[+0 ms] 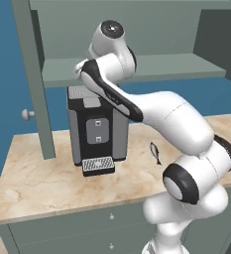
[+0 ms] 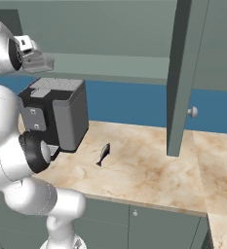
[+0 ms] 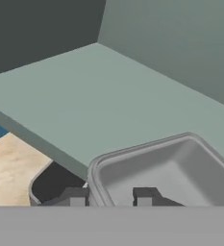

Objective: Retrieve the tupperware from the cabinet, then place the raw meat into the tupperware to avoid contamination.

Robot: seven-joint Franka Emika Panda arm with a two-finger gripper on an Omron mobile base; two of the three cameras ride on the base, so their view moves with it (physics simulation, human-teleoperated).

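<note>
Gripper (image 3: 109, 196) closed on tupperware (image 3: 176, 168) rim, held at the front edge of the cabinet (image 1: 137, 67) shelf, we note raw meat (image 2: 104, 153) mid-table (image 2: 149, 175), beside the coffee machine (image 1: 97, 129).

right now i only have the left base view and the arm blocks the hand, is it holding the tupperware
observer: yes, in the hand view the gripper is shut on the tupperware, with one finger on each side of its near wall
operator: is it clear of the cabinet shelf
observer: not fully, its near corner pokes past the front edge of the shelf. In the right base view it hangs above the coffee machine
</note>
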